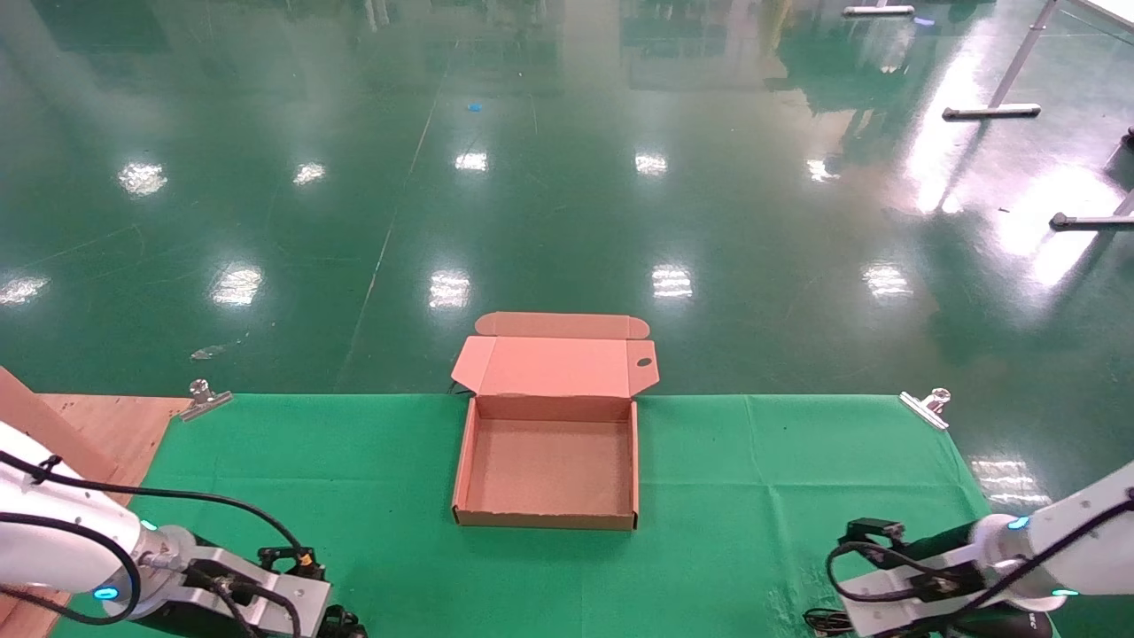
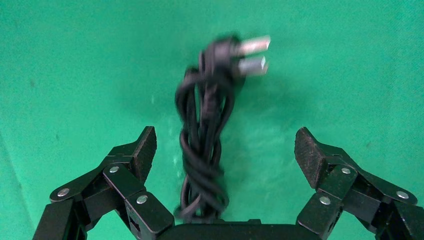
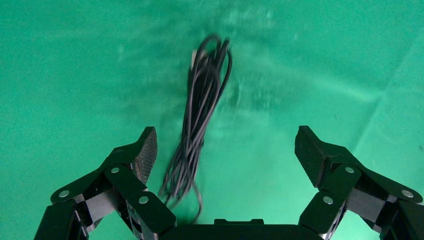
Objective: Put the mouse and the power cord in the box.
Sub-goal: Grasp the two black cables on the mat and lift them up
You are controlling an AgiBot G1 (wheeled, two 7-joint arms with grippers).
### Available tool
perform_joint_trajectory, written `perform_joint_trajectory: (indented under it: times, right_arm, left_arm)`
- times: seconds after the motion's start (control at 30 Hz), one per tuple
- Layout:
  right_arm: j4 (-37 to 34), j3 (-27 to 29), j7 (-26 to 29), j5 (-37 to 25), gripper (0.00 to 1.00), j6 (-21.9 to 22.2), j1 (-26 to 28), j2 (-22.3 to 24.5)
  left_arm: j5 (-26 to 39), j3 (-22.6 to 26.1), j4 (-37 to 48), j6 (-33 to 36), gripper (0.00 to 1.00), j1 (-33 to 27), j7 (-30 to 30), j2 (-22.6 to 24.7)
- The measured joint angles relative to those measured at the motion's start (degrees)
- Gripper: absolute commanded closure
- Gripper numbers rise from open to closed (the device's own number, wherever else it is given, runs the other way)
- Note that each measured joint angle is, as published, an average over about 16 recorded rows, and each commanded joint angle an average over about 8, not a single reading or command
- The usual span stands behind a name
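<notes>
White arms [image 1: 53,523] with glowing blue rings, looped black cables and grey wrists; each black pincer [image 2: 225,155] has silver rivets and ribbed pads [image 2: 148,145].

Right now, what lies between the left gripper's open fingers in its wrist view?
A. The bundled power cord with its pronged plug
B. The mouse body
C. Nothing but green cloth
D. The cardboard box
A: the left gripper is open over the green cloth, and the coiled power cord, its metal prongs showing at the far end, lies between the fingers, not yet gripped.
</notes>
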Motion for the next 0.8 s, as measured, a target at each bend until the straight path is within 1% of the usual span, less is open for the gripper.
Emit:
perform_joint_trajectory:
  times: [0.23,0.27,0.3,0.33,0.37,0.5,0.53,0.57,0.6,0.63,0.8]
  right_arm:
    - [-11.0,0.3,-6.0,1.0,0.0,1.6,1.9,-3.8]
    - [-12.2,0.4,-6.7,1.2,0.03,1.8,2.2,-4.1]
    - [-13.4,0.4,-7.4,1.3,0.11,1.9,2.4,-4.4]
    - [-14.4,0.5,-8.0,1.4,0.23,2.1,2.7,-4.6]
    - [-15.4,0.6,-8.7,1.6,0.35,2.2,2.9,-4.8]
    - [-18.8,0.9,-10.9,2.1,0.85,2.4,3.9,-5.4]
    - [-19.5,0.9,-11.4,2.2,0.95,2.4,4.2,-5.6]
    - [-20.1,1.0,-11.8,2.3,0.99,2.3,4.4,-5.7]
    - [-20.7,1.1,-12.3,2.4,1.0,2.3,4.6,-5.8]
    - [-21.3,1.2,-12.7,2.6,1.0,2.2,4.8,-5.9]
    - [-23.7,1.5,-14.9,3.1,1.0,1.6,5.5,-6.3]
  left_arm:
    - [-0.7,-0.7,6.8,-2.7,0.0,-0.7,3.7,1.4]
    - [-0.8,-0.8,7.6,-2.9,0.0,-0.8,4.1,1.5]
    - [-0.9,-0.9,8.3,-3.2,0.0,-0.9,4.5,1.6]
    - [-1.1,-1.0,9.0,-3.3,0.06,-0.9,4.9,1.7]
    - [-1.2,-1.1,9.6,-3.5,0.16,-1.0,5.3,1.8]
    - [-1.5,-1.3,11.8,-3.9,0.66,-1.3,6.5,2.1]
    - [-1.5,-1.3,12.2,-4.0,0.78,-1.3,6.8,2.2]
    - [-1.5,-1.3,12.7,-4.1,0.9,-1.4,7.0,2.2]
    - [-1.5,-1.3,13.1,-4.1,0.97,-1.5,7.2,2.3]
    - [-1.5,-1.3,13.5,-4.2,1.0,-1.6,7.4,2.3]
    - [-1.3,-1.2,15.3,-4.4,1.0,-2.2,8.1,2.6]
